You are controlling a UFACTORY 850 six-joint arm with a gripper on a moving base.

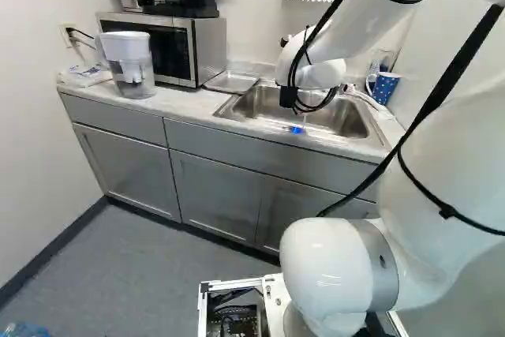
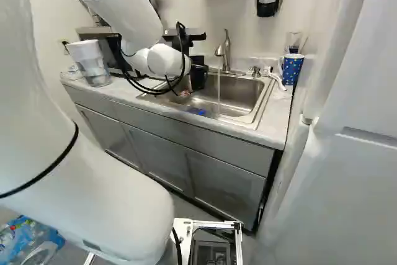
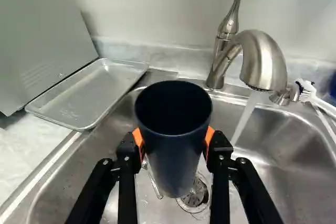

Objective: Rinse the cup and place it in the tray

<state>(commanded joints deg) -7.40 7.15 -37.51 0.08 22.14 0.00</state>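
In the right base view my gripper (image 2: 188, 66) is over the sink, partly hidden by cables and the wrist. The wrist view shows the gripper (image 3: 174, 142) shut on a dark blue cup (image 3: 176, 153), an orange pad against each side. The cup's open mouth is up and tilted so its dark inside shows. It is above the sink basin (image 3: 273, 171), near the drain. Water runs from the faucet (image 3: 265, 61) in a stream (image 3: 244, 119) beside the cup, apart from it. On the counter beside the sink lies the metal tray (image 3: 84, 95), with nothing in it.
The microwave (image 1: 170, 49) and a water pitcher (image 1: 130, 65) stand on the counter left of the sink in the left base view. Right of the sink in the right base view are a blue dotted cup (image 2: 291, 68) and a white brush (image 2: 274, 79). A blue item (image 2: 197, 111) is at the sink's front edge.
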